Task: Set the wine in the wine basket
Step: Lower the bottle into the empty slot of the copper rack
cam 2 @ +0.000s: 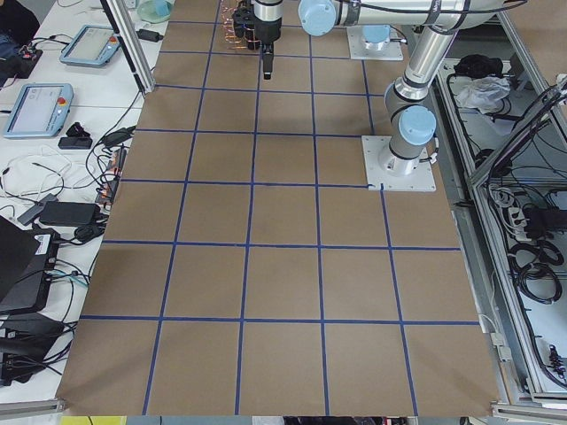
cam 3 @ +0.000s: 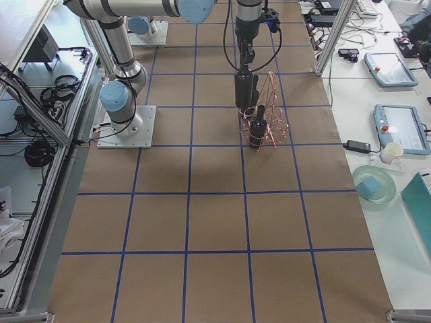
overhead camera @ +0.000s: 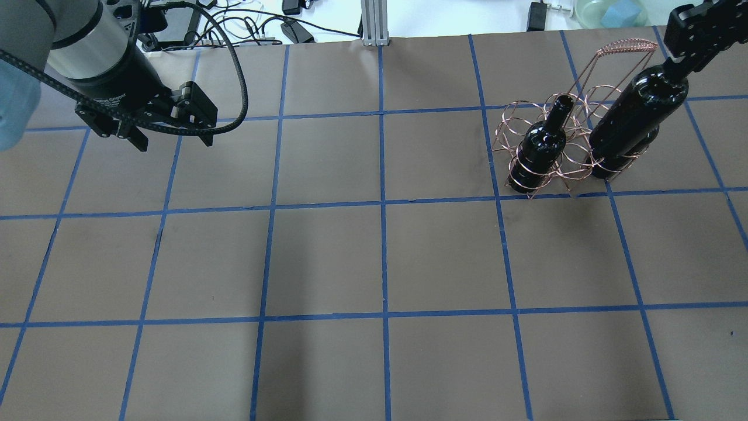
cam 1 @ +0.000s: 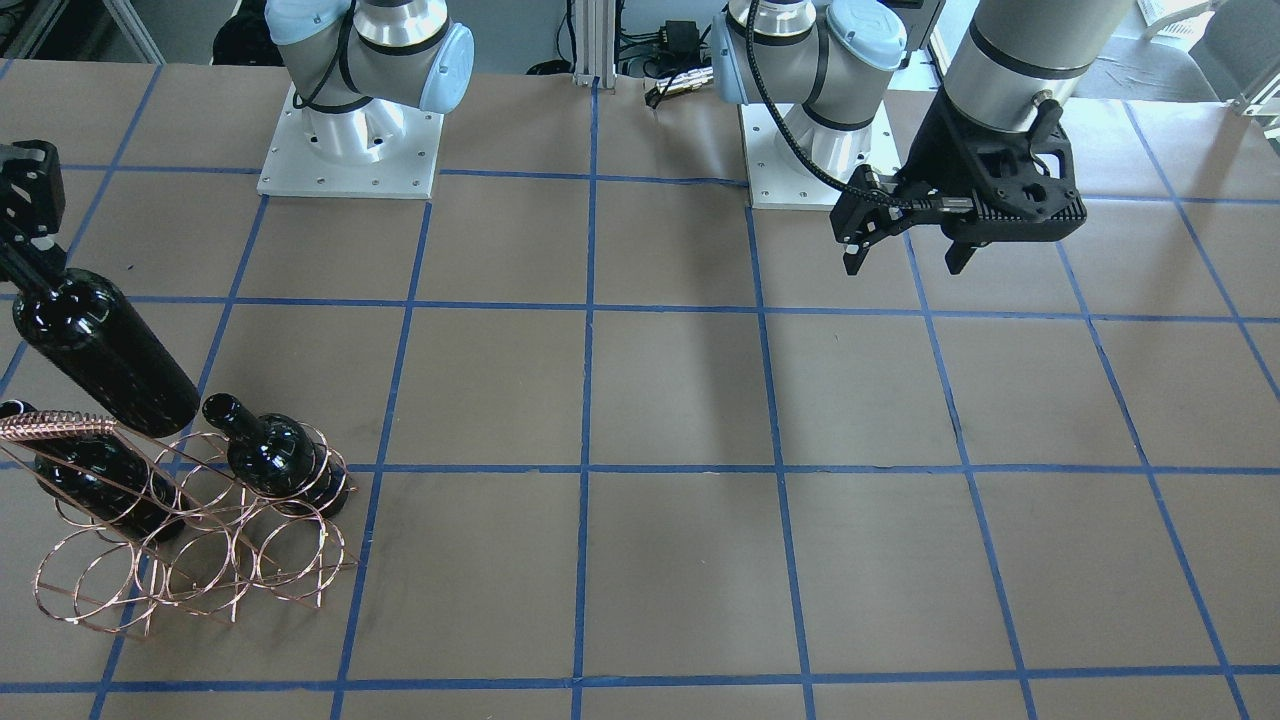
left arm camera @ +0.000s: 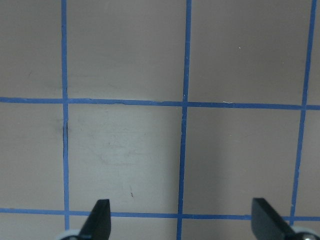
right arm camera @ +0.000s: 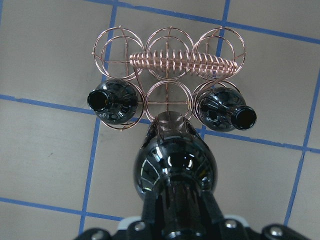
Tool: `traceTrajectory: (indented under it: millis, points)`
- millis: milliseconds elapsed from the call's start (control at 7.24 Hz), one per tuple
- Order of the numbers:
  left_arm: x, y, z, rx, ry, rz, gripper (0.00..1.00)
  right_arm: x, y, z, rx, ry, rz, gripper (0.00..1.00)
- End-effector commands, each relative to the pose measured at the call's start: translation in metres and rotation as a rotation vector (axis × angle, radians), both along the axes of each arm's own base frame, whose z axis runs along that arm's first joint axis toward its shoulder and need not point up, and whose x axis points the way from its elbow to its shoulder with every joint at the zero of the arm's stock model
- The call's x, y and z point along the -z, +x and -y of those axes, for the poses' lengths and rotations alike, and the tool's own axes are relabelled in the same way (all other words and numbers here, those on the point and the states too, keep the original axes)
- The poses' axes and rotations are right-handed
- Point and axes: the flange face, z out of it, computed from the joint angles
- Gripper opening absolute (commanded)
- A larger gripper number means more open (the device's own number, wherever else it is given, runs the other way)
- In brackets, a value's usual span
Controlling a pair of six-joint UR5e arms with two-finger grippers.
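Note:
My right gripper [overhead camera: 681,64] is shut on the neck of the wine [overhead camera: 637,117], a glossy near-black bottle that hangs upright. The wine's base is just over the copper wire wine basket [overhead camera: 575,99]. In the right wrist view the wine [right arm camera: 175,165] hangs over the basket's [right arm camera: 170,55] middle ring in the near row, between two dark bottles [right arm camera: 112,102] [right arm camera: 225,110] standing in the rings on either side. In the front view the wine [cam 1: 100,350] is above the basket [cam 1: 200,560]. My left gripper [overhead camera: 172,140] is open and empty, far away over bare table.
The basket's twisted wire handle [right arm camera: 182,60] runs across its middle, beside the wine. The brown table [overhead camera: 380,257] carries a blue tape grid. Cables and devices lie past the table's far edge [overhead camera: 263,29].

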Motion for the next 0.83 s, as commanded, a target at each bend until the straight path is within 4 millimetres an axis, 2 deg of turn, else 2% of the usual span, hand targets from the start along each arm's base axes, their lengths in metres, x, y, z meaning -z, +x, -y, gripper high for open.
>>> traceTrajectory:
  millis: [0,276,552,691]
  points:
    - [0.006,0.000,-0.003,0.003,0.021,-0.001,1.00,0.011,-0.001,0.013,0.007,-0.003,0.011,0.00]
    - [0.015,0.000,-0.006,0.010,0.038,0.000,1.00,0.019,-0.001,0.024,0.002,-0.019,0.013,0.00]
    - [0.016,0.001,-0.006,0.004,0.039,0.000,1.00,0.030,0.013,0.035,0.002,-0.021,0.011,0.00]
    - [0.013,0.001,-0.006,0.007,0.030,-0.001,1.00,0.038,0.009,0.041,-0.011,-0.015,-0.002,0.00]
